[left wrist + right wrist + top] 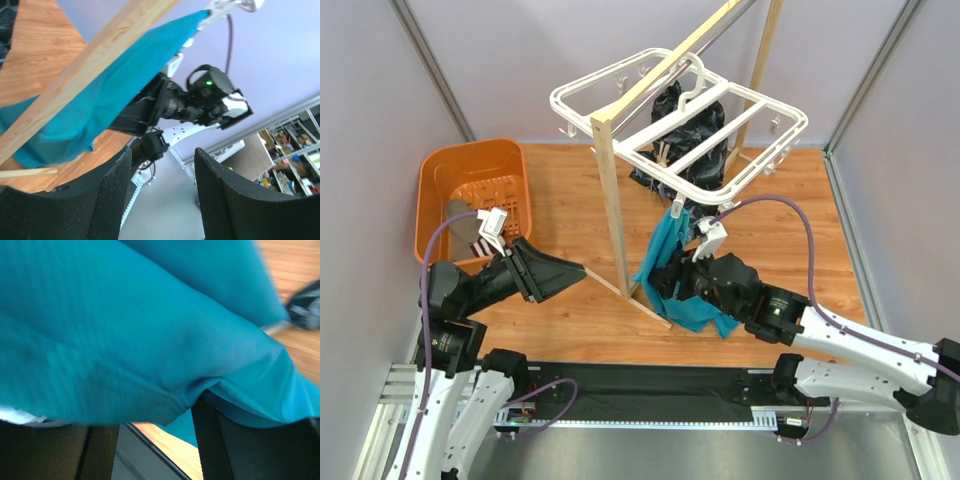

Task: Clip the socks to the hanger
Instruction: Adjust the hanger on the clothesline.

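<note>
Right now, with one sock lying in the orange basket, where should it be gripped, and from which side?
Pinch the sock on its taupe body, from straight above: it lies low inside the orange basket, whose walls block a sideways approach.

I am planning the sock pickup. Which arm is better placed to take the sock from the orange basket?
The left. The left gripper is open and empty, and the orange basket holding the sock stands next to it. The right gripper is buried in the teal cloth.

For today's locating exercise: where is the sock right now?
Top view, left side: the sock lies inside the orange basket, near its front-left corner.
</note>
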Motion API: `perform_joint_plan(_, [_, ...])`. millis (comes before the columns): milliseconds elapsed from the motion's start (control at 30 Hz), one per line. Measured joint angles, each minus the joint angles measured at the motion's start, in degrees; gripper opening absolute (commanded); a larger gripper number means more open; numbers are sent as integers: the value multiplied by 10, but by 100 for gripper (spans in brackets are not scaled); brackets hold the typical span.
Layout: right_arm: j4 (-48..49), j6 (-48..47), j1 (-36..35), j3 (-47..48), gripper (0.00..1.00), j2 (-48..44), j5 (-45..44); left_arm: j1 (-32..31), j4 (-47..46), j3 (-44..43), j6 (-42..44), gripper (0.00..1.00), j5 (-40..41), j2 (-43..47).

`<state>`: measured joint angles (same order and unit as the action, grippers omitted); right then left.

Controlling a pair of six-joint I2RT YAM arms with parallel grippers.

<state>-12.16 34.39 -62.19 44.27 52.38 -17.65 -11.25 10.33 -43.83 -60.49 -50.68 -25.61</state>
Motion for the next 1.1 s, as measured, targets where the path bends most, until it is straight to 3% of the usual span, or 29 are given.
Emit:
perform_joint_plan(267, [104, -2, 0, 5, 57, 59, 36, -66, -38, -29, -22, 52, 5, -7])
perform_joint_plan(467, [110, 12, 1, 43, 70, 83, 17, -231, -14, -29, 16, 49, 107, -29])
perform_joint_plan(633, [36, 28, 1, 85, 77, 84, 16, -361, -17, -36, 59, 49, 207, -100])
perform_joint_plan(767, [-48, 48, 1, 67, 79, 22, 8, -397, -18, -47, 93, 51, 268, -149])
perform_joint_plan(967, [-157, 56, 1, 30, 80, -145, 3, -407, -40, -74, 129, 56, 323, -202])
perform_joint_plan(1100, [-180, 22, 1, 42, 74, -219, 8, -415, -66, -85, 141, 56, 345, -245])
